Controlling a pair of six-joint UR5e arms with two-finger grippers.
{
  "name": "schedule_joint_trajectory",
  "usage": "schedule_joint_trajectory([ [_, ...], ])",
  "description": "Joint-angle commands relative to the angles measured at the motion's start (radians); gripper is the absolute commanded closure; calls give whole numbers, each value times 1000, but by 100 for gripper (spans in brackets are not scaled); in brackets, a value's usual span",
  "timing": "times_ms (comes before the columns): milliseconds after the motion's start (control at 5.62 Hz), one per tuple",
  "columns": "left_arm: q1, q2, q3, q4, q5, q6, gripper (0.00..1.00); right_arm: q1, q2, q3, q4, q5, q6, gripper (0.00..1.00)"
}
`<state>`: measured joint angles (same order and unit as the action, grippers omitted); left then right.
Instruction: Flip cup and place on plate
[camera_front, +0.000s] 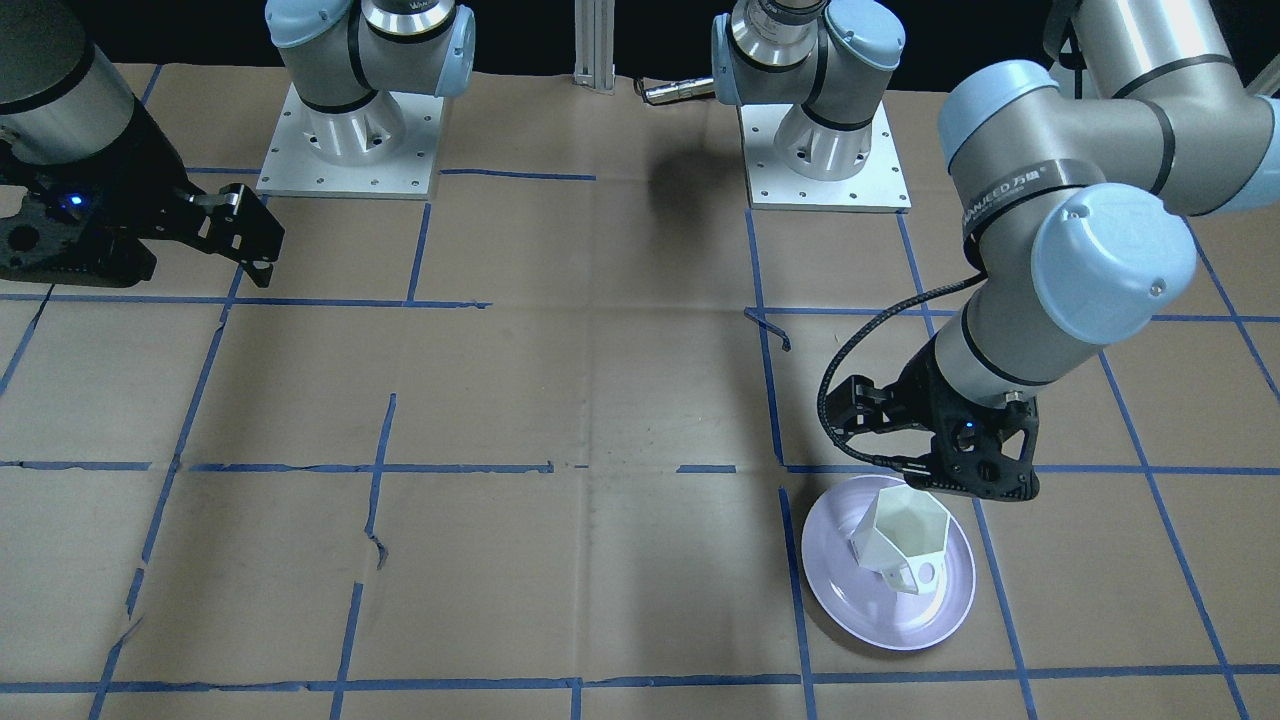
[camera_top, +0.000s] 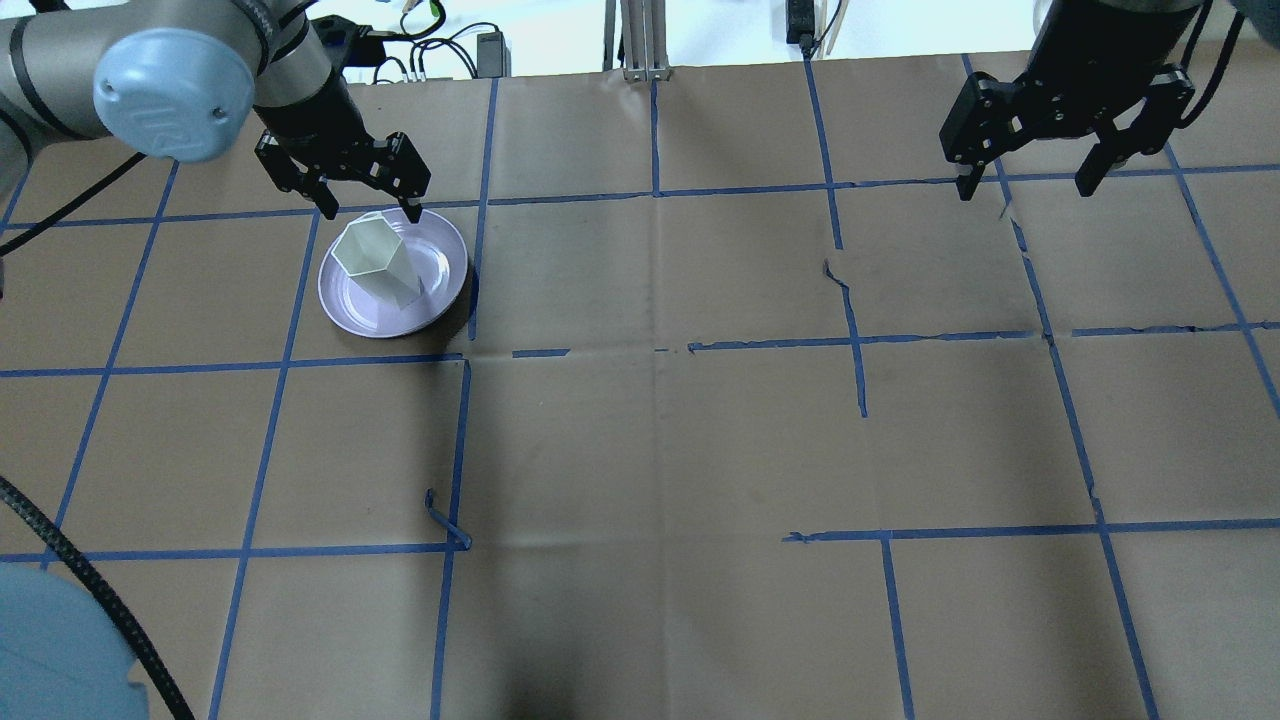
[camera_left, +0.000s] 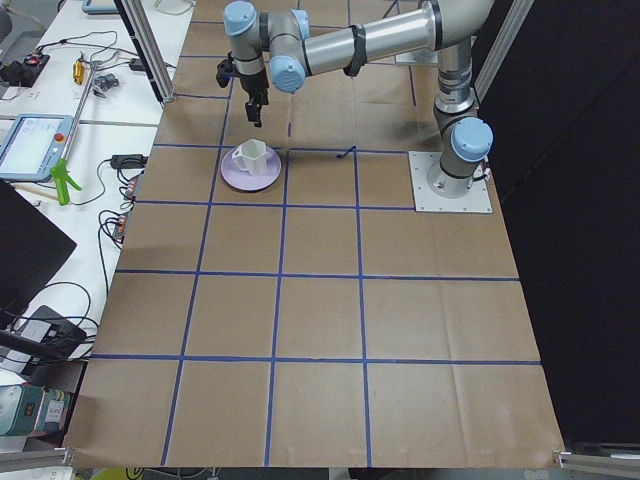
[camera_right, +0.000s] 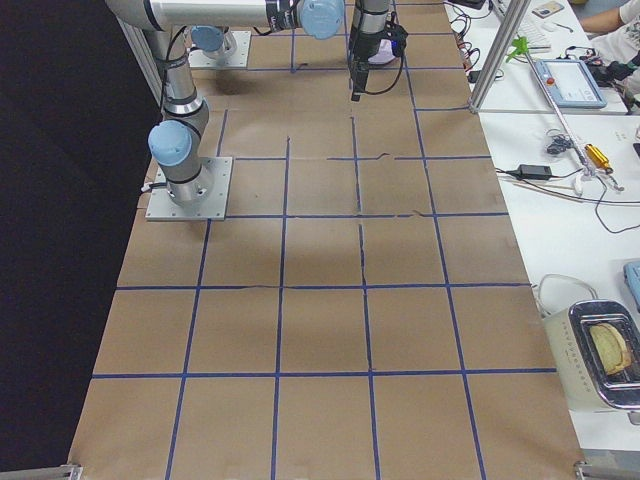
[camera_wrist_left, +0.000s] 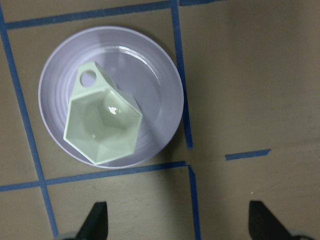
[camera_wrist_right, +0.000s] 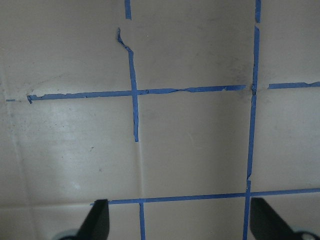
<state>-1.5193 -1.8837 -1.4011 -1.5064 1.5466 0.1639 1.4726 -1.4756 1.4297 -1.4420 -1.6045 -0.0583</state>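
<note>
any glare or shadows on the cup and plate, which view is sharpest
Left wrist view: sharpest, a small glare spot inside the cup, faint highlights on the plate. Overhead view: the plate throws a dark shadow to its right. Exterior left view: both too small for detail.

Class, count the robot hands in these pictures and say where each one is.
2. The left hand hangs open near the plate holding the upright cup, at the table's left. The right hand hangs open over the table's right. None seems hidden.
</note>
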Motion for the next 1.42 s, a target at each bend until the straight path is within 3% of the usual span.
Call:
schedule_joint_trajectory([
  [0, -41, 88, 66, -180, -5, -55, 2, 0, 0, 0, 0, 0, 0, 0],
  [534, -56, 248, -79, -183, -3, -64, 2, 0, 0, 0, 0, 0, 0, 0],
  [1247, -55, 265, -110, -72, 9, -103, 2, 0, 0, 0, 0, 0, 0, 0],
])
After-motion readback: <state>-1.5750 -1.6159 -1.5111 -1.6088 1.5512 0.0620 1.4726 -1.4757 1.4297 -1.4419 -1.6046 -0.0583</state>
